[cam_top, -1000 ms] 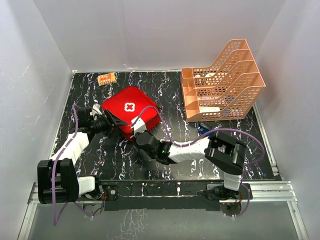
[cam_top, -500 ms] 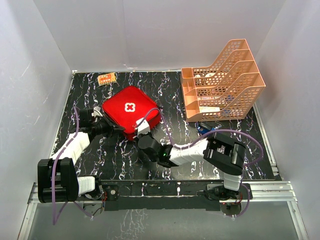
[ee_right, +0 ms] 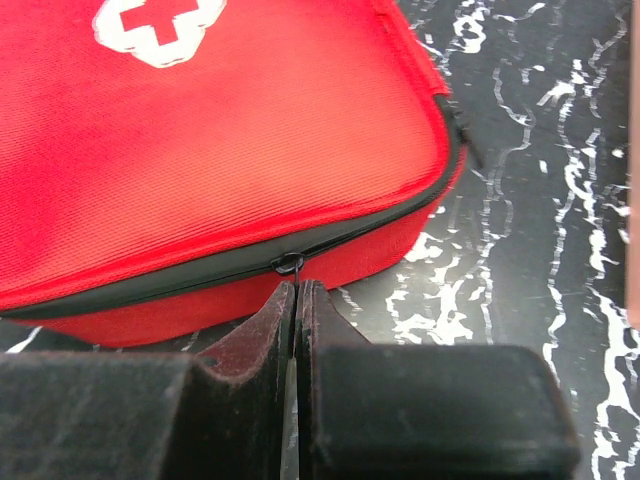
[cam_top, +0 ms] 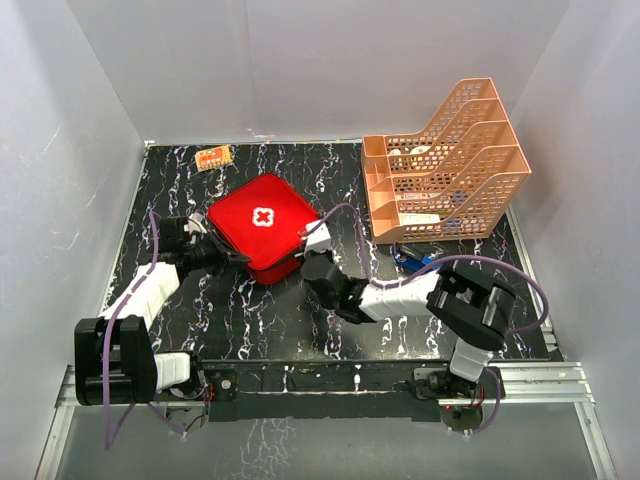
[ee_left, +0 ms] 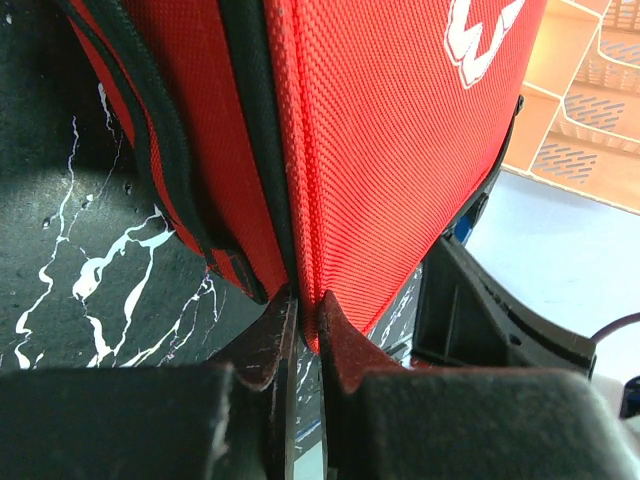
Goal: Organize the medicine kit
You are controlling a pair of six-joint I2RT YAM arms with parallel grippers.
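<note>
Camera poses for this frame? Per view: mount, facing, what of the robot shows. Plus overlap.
Top external: fixed above and behind the robot, looking down at the table; left arm and right arm show, bases at bottom.
Left wrist: low, facing the side of the medicine kit; left gripper shut on its edge.
Right wrist: facing the kit's zipped side; right gripper shut just below the zipper slider.
Shared: all three see the kit; top and left wrist see the orange tray.
</note>
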